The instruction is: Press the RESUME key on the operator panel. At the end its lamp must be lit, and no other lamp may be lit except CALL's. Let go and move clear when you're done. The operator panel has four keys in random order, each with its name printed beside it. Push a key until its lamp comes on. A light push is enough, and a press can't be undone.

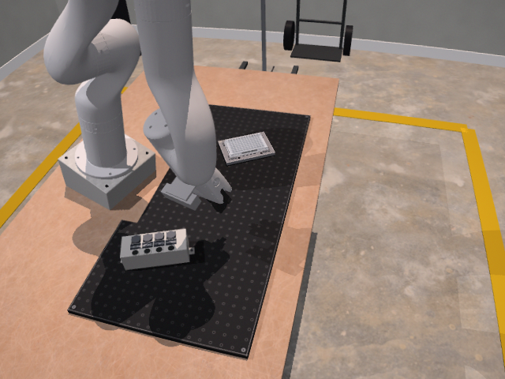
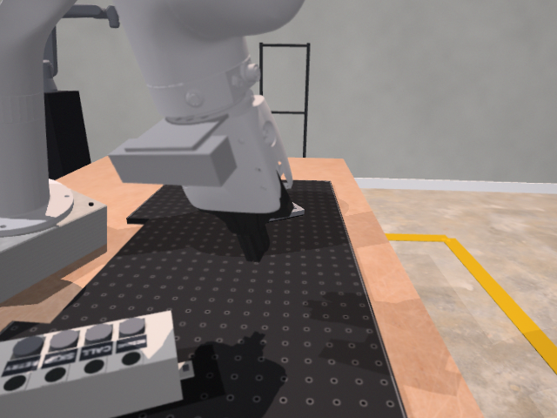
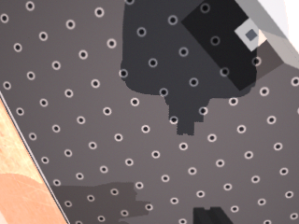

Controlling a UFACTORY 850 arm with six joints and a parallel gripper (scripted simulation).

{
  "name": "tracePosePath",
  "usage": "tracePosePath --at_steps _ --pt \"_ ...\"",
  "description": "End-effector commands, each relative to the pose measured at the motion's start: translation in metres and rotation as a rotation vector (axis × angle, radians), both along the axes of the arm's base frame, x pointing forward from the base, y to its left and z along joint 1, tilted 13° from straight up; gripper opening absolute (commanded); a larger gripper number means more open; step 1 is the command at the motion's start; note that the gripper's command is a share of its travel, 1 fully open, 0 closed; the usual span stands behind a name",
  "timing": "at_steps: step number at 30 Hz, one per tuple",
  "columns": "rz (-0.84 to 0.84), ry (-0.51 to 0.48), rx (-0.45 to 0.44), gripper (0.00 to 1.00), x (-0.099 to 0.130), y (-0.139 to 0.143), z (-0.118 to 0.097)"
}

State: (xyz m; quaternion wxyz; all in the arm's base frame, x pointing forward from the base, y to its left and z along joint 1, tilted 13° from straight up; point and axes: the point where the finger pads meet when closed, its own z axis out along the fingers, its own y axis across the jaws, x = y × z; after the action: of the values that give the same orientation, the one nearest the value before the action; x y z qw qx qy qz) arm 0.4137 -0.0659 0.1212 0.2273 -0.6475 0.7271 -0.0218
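The grey operator panel lies on the black perforated board near its front left. It has four round keys in a row, each with a label and a lamp below it. In the exterior view the labels read roughly RETRY, SKIP and CALL. The key at the right end has a blurred label that looks like RESUME. All lamps are dark. My gripper is shut and empty. It hovers above the board behind the panel, apart from it. A corner of the panel shows in the wrist view.
A white well plate lies on the board behind the gripper, mostly hidden in the exterior view. The robot base stands at the left on the wooden table. A hand truck stands on the floor beyond.
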Motion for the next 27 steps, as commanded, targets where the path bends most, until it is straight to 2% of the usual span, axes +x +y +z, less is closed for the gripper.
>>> tracePosePath --at_steps 1,8,10,13,15,20,27 --pt "0.046 -0.020 -0.053 0.00 -0.010 -0.014 0.000" --pt "0.099 -0.023 -0.105 0.00 -0.021 -0.027 -0.001" --pt "0.147 -0.023 -0.150 0.00 -0.028 -0.035 -0.001" --pt "0.153 -0.023 -0.156 0.00 -0.032 -0.040 -0.002" --pt "0.203 -0.021 -0.200 0.00 -0.039 -0.047 -0.002" --pt "0.208 -0.021 -0.205 0.00 -0.044 -0.052 -0.002" --pt "0.316 -0.009 -0.293 0.00 -0.064 -0.070 -0.003"
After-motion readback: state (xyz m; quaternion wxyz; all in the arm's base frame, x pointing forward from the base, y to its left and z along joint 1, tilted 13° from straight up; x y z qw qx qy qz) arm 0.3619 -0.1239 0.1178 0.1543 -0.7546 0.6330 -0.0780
